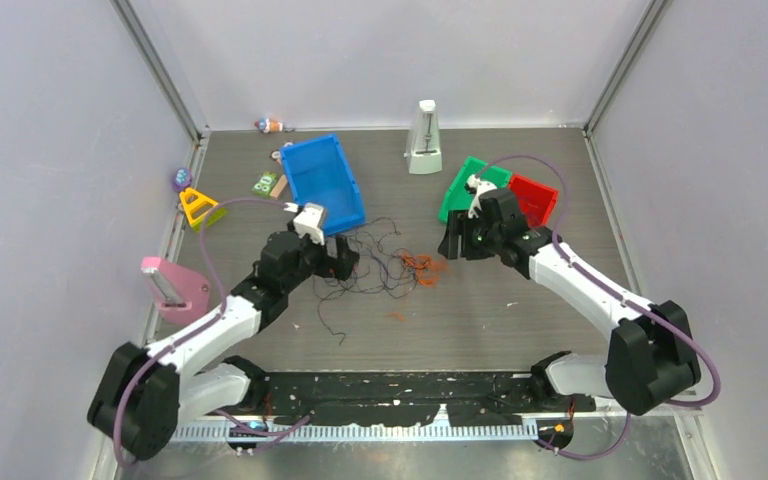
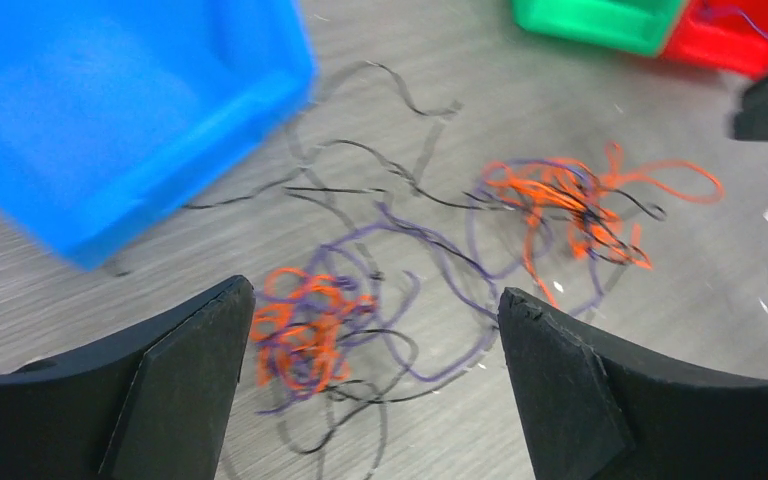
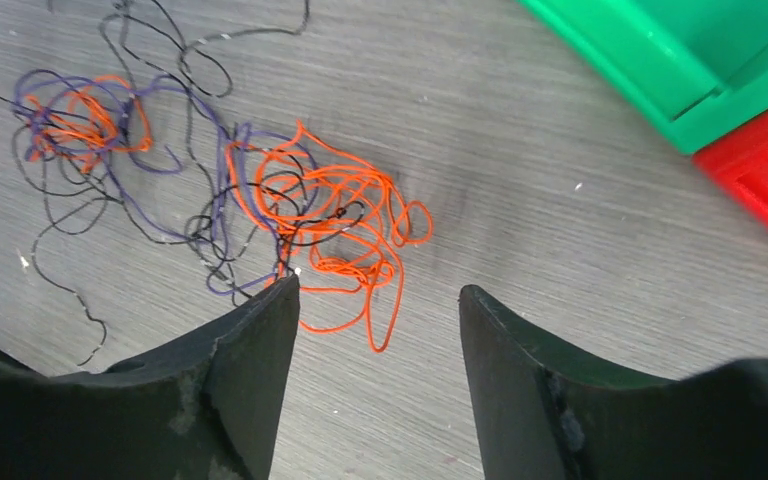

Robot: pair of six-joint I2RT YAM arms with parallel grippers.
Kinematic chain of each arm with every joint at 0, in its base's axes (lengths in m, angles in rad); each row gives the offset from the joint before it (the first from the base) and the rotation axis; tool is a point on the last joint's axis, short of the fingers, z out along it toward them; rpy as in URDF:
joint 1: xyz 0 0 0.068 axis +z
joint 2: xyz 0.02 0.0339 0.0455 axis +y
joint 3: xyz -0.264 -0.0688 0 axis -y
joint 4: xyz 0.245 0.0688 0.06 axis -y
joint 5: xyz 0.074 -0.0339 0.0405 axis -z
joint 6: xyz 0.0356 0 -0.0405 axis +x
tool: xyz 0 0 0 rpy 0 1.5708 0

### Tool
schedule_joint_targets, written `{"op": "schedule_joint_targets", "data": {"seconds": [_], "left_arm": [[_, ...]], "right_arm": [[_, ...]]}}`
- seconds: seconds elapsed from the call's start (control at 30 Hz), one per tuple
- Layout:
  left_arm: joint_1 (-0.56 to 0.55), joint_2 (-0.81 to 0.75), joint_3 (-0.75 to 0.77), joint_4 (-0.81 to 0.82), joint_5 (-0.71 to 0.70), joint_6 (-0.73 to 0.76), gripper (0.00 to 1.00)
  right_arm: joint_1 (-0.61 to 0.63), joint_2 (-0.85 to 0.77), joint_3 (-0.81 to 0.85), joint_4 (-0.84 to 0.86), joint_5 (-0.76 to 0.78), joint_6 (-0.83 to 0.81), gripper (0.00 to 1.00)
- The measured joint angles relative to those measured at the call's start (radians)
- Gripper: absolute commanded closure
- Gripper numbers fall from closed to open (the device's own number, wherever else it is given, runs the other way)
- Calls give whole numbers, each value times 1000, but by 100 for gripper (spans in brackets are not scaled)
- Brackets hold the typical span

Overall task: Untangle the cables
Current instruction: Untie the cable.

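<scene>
Left jaws: spread wide, empty; a cables clump lies between them.
Right jaws: spread, empty; orange tangle just ahead.
Risk: grabbing whole clumps may tighten knots.

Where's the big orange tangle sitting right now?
Top view: the orange tangle lies near the centre, just left of the right tool, with the dark strands spreading from it toward the blue bin.

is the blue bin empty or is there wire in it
Empty. The top view shows only bare blue floor inside the blue bin; the cables all lie outside it on the table.
</scene>
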Motion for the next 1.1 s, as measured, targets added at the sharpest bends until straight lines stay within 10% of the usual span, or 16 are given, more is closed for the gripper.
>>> {"op": "schedule_joint_targets", "data": {"seconds": [0.23, 0.57, 1.1], "left_arm": [[-68, 231, 149, -8, 227, 24, 5], [-84, 224, 163, -19, 257, 32, 4], [-84, 151, 77, 93, 340, 53, 4]], "right_arm": [[16, 119, -49, 71, -14, 2, 39], [89, 211, -48, 111, 0, -11, 92], [222, -62, 84, -30, 91, -58, 94]]}}
